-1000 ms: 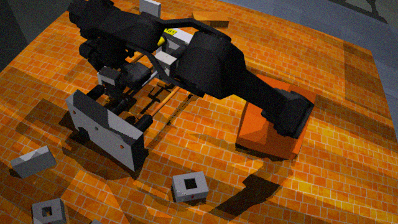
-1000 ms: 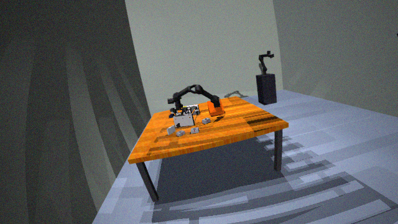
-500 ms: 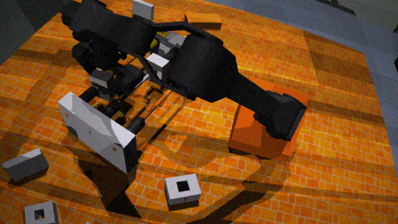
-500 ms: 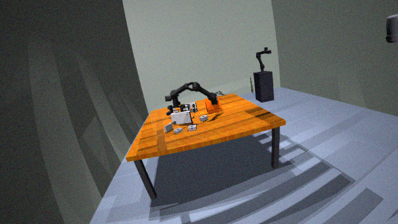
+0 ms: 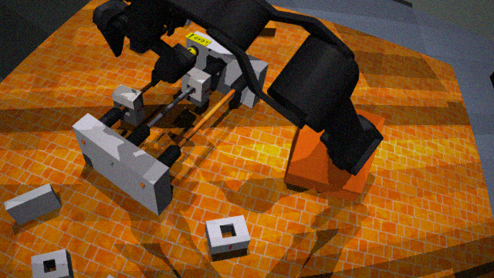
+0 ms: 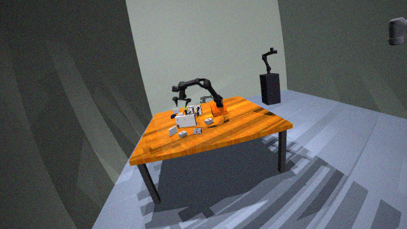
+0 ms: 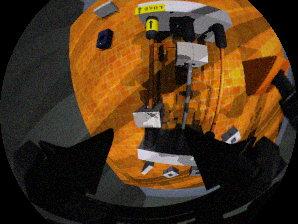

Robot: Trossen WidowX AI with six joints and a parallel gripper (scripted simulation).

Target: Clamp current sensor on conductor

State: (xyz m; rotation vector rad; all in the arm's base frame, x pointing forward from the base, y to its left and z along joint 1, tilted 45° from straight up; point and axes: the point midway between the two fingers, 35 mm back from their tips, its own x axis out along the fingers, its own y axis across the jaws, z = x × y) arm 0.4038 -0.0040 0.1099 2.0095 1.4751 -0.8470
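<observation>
Gripper (image 5: 137, 66) (image 6: 182, 105) (image 7: 149, 132) is wide open w/ nothing between its fingertips, above the near end of the conductor rig. White boxy split-core sensor (image 5: 127, 96) (image 6: 180, 114) (image 7: 144, 117) is on the copper-coloured LOAD conductor (image 5: 148, 88) (image 7: 152, 75), approx. 6 to 7 o'clock of the fingertips in the top view. In the wrist view it's just on the 12 o'clock side of the gap, framed L/R by the fingers, apart from both.

Key relation: the conductor's long axis runs 12 to 6 o'clock in the wrist view, w/ the fingers on either side of that line. The yellow LOAD tag (image 5: 198, 38) (image 7: 150, 9) and yellow arrow sleeve (image 5: 191, 51) (image 7: 152, 25) are at the 12 o'clock end, so the sensor's arrow must point that way; can't read it from here. A second white block (image 5: 197, 86) (image 7: 192, 53) sits on the grey middle rod (image 5: 170, 107) (image 7: 188, 95), approx. 1 o'clock of the sensor in the wrist view.

Sensor looks closed; latch n/a to the eye. Prob. the release stage, task nearly done: next, back straight off, fingers wide, w/o snagging sensor or middle rod.
</observation>
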